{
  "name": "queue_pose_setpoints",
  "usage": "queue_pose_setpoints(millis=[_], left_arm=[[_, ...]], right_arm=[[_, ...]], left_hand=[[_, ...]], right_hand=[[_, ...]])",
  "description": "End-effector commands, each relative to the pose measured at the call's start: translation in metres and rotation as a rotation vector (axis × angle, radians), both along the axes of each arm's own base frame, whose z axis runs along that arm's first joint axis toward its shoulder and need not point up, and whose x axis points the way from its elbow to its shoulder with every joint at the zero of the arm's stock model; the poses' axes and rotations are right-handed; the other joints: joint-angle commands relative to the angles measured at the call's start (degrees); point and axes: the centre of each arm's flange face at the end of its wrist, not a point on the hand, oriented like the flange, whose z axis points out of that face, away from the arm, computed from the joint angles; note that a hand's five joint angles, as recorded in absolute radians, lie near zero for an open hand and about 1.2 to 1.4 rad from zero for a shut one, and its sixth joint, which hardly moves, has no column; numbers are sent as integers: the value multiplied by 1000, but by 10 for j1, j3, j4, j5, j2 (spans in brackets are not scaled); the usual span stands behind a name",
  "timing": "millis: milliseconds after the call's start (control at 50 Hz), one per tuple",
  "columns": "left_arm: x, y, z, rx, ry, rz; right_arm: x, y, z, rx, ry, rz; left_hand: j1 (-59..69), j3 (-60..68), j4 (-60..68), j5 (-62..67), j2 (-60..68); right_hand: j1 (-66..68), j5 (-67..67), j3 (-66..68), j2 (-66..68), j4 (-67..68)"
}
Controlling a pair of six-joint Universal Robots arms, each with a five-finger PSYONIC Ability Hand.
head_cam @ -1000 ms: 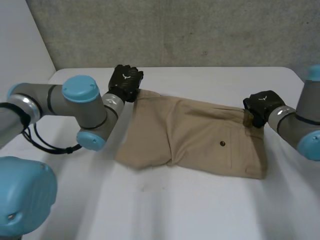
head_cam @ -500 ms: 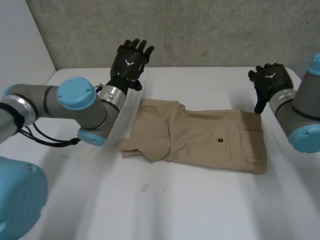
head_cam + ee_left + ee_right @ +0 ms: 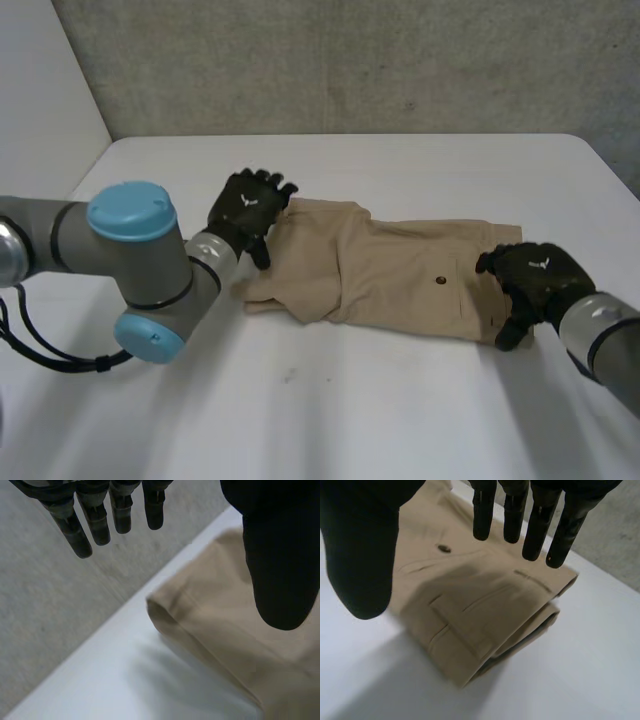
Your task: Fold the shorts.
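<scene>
Our left hand (image 3: 247, 208) holds its fingers straight and spread, thumb well apart, gripping nothing. It is at the far corner of the leg end of the tan shorts (image 3: 400, 265). Our right hand (image 3: 535, 283) is spread and empty too, over the waistband end, just beside the belt loops (image 3: 532, 578). The shorts lie doubled over on the white bench (image 3: 350, 410) between our hands, with a dark button (image 3: 441, 281) on top.

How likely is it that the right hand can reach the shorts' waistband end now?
Likely yes: the right hand hangs open right over that end of the shorts, with nothing between.
</scene>
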Motion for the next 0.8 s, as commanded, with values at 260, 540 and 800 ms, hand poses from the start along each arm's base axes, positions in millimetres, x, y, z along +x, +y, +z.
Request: queue_pose_setpoints(millis=[260, 540, 800], left_arm=[[6, -16, -29, 33, -34, 57], [11, -7, -22, 50, -42, 61], [35, 10, 33, 28, -17, 108]], right_arm=[[-11, -21, -38, -62, 16, -49], [-33, -40, -41, -122, 116, -130], [-77, -68, -26, -150, 386, -153]], left_hand=[[-5, -9, -4, -13, -2], [-5, -9, -4, -13, -2], [-17, -21, -16, -24, -14]], right_hand=[[219, 195, 189, 194, 189], [621, 597, 591, 596, 591], [621, 597, 591, 596, 591]])
